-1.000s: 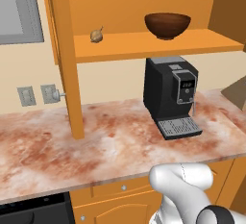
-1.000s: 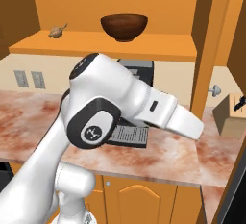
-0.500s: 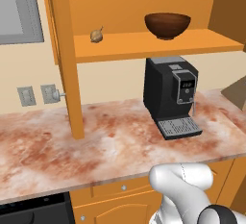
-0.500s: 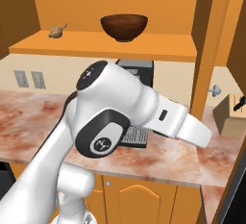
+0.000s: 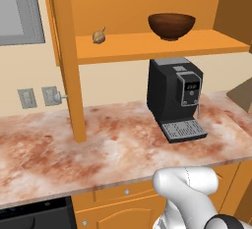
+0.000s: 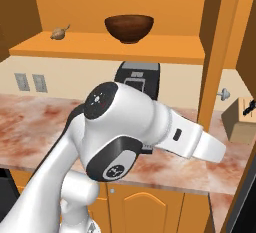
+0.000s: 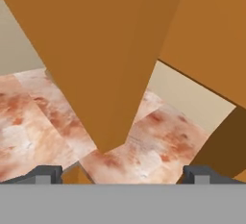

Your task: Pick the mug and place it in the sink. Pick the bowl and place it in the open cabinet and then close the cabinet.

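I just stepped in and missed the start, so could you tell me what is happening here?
The robot's hand is open and holds nothing, with an orange cabinet door close ahead of it. The bowl already sits on the shelf of the cabinet, beside a small garlic bulb. Both doors stand open, so closing the cabinet is what remains. A coffee machine stands on the counter below.

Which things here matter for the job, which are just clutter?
Job:
bowl, on the shelf of the open cabinet
cabinet door
gripper, open, holding nothing

Just there:
garlic-like bulb
coffee machine
knife block
wall outlets
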